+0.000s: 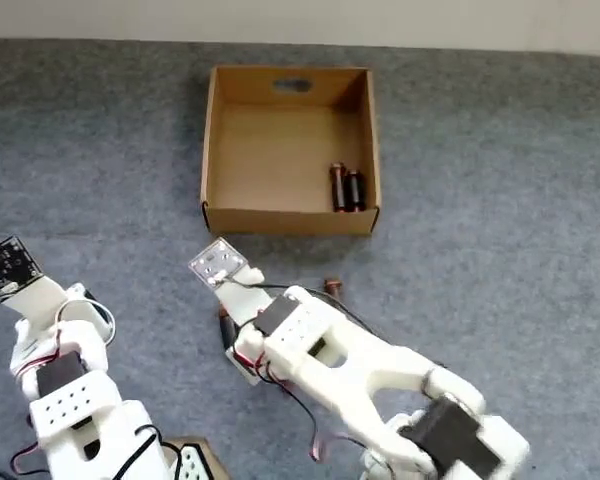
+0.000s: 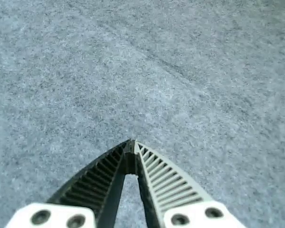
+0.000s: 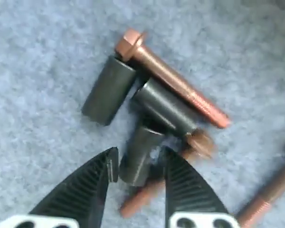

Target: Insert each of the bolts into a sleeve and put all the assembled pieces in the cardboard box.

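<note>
**Operator:** Status of the right gripper?

**Technician:** The right gripper (image 3: 139,160) has its jaws part open, one finger on each side of the near sleeve (image 3: 141,142), which lies on the grey carpet (image 3: 38,71). I cannot tell whether the pads touch it.

**Operator:** What lies beside it?

**Technician:** The middle sleeve (image 3: 165,107) meets the near sleeve's far end, and the outer sleeve (image 3: 108,90) lies just beside them. The long bolt (image 3: 173,78) runs along the middle sleeve, its hex head at the outer sleeve's rim. The second bolt (image 3: 199,142) is partly hidden by a finger. The third bolt (image 3: 266,199) lies apart.

**Operator:** Left gripper?

**Technician:** The left gripper (image 2: 129,147) is fully closed, tips meeting and holding nothing, over carpet.

**Operator:** Box?

**Technician:** The cardboard box (image 1: 289,218) stands beyond the right arm (image 1: 350,365), with a strip of carpet before its front wall. Two assembled pieces (image 1: 346,188) lie inside against the right wall, at the front corner.
</note>
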Controlling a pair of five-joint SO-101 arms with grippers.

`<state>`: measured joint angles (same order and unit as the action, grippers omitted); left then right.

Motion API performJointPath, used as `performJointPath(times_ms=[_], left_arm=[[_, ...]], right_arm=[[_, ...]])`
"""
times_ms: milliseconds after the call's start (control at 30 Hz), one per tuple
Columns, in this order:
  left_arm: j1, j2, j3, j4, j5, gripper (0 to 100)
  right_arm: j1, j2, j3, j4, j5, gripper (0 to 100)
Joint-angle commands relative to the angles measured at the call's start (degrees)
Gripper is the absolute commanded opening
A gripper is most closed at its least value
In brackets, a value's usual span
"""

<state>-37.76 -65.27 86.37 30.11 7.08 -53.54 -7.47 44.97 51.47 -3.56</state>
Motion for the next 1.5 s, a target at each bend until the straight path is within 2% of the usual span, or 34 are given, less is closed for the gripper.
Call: performJointPath(times_ms=[0, 267, 367, 567, 700, 867, 967, 1067, 1200, 1367, 1467], left_arm=[[-0.6, -0.6, -2.7, 0.2, 0.5, 1], [-0.6, -0.6, -2.7, 0.2, 0.5, 1], [-0.6, -0.6, -2.6, 0.2, 0.5, 1], [-0.4, -0.6, -2.4, 0.2, 0.5, 1], [2.3, -0.6, -2.4, 0.4, 0.4, 1], [5.3, -0.6, -2.8, 2.7, 0.3, 1], [7.0, -0.6, -2.9, 4.0, -0.1, 1], [8.4, -0.6, -2.9, 4.1, -3.7, 1], [10.3, -0.6, -2.6, 4.2, -5.0, 1], [10.5, -0.6, -2.5, 4.2, -5.0, 1], [10.5, -0.6, -2.4, 4.3, -5.0, 1]], right_arm=[[0.0, 0.9, -0.2, -0.6, -0.4, 14.0], [0.0, 1.5, 0.0, -0.6, -0.1, 5.5], [2.3, -0.6, -1.1, -0.1, -0.1, 0.4], [14.9, -15.4, -3.6, 6.0, 0.4, 0.6], [24.7, -27.7, -3.5, 10.9, 7.6, 0.6], [40.7, -34.8, 2.0, 12.8, 11.6, 0.6], [48.7, -33.3, 7.9, 12.4, 14.5, 0.6], [53.1, -29.7, 11.6, 12.4, 17.0, 0.6], [53.8, -22.6, 12.3, 12.4, 17.4, 3.2], [53.7, -13.3, 9.5, 12.4, 17.3, 20.0], [53.7, -7.8, 6.5, 11.7, 17.3, 19.2]])
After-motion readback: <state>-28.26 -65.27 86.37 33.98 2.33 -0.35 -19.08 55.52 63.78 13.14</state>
